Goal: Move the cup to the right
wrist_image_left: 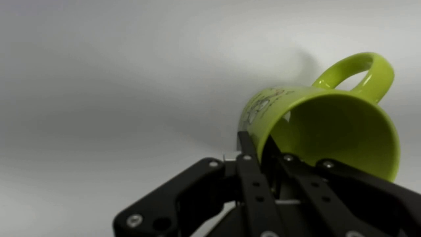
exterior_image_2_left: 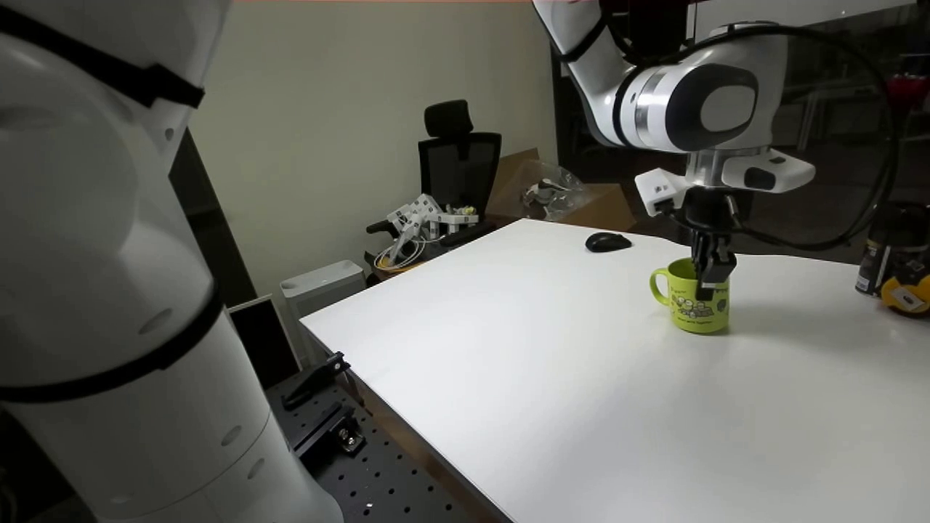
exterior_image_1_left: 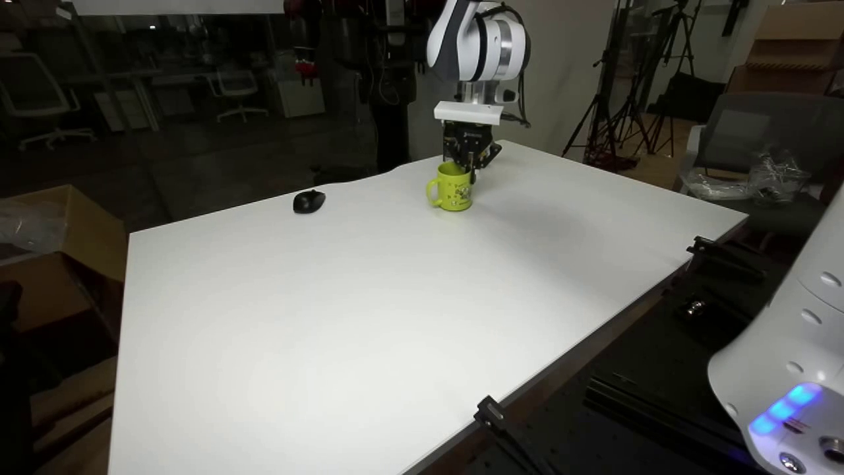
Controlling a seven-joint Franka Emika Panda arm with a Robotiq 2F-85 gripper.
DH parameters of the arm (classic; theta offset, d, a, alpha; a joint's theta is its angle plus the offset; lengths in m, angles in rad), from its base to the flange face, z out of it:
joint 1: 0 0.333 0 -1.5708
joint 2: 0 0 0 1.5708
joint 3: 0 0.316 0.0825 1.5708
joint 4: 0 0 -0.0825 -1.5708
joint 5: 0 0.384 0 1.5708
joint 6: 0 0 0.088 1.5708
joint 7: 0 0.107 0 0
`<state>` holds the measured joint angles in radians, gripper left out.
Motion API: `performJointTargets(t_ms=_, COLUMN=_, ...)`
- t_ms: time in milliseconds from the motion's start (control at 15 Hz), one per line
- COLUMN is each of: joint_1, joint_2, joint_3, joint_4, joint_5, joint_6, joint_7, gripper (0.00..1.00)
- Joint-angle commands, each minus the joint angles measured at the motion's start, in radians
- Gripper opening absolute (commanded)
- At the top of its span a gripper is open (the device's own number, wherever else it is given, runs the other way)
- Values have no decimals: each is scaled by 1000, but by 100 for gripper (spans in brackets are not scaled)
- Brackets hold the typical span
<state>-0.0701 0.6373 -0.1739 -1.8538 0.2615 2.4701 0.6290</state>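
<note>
Cup (exterior_image_1_left: pixel 452 191) is being seen upright toward the far edge of the table (exterior_image_1_left: pixel 330 330) in both exterior views, apart from the mouse (exterior_image_1_left: pixel 308 201); whether it is being held slightly clear of the surface cannot be told; in the wrist view, the wall (wrist_image_left: pixel 263 112) is being pinched between the fingers (wrist_image_left: pixel 246 144) of the gripper (wrist_image_left: pixel 257 141), one inside, one outside; the handle (wrist_image_left: pixel 376 80) is being left ungripped, apart from both. Glazed ceramic is being assumed from the gloss: stiff, fairly light, slick, liable to chip if knocked; some tilt is being expected in a lift, the weight being hung off one side; the wall is being judged the best hold, thin and straight; the handle is being rated poorer for its curve; a low, slow carry to the right is being called for.
</note>
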Motion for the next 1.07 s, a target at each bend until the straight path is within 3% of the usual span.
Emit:
performJointTargets(t_ms=0, joint_1=3, joint_2=13, joint_3=-7, joint_4=50, joint_5=31, joint_6=-41, joint_7=95, gripper=3)
performJointTargets(t_ms=400, joint_1=0, joint_2=26, joint_3=0, joint_4=57, joint_5=35, joint_6=-40, joint_7=129, gripper=3)
performJointTargets(t_ms=467, joint_1=3, joint_2=25, joint_3=-1, joint_4=56, joint_5=31, joint_6=-37, joint_7=132, gripper=35)
performJointTargets(t_ms=533, joint_1=3, joint_2=24, joint_3=-1, joint_4=56, joint_5=30, joint_6=-37, joint_7=135, gripper=36)
performJointTargets(t_ms=600, joint_1=3, joint_2=24, joint_3=-1, joint_4=57, joint_5=30, joint_6=-34, joint_7=138, gripper=18)
performJointTargets(t_ms=667, joint_1=3, joint_2=23, joint_3=-1, joint_4=60, joint_5=31, joint_6=-35, joint_7=139, gripper=9)
performJointTargets(t_ms=800, joint_1=2, joint_2=24, joint_3=0, joint_4=63, joint_5=31, joint_6=-34, joint_7=140, gripper=0)
performJointTargets(t_ms=867, joint_1=2, joint_2=22, joint_3=0, joint_4=61, joint_5=31, joint_6=-34, joint_7=141, gripper=34)
performJointTargets(t_ms=1000, joint_1=3, joint_2=17, joint_3=1, joint_4=57, joint_5=31, joint_6=-27, joint_7=141, gripper=39)
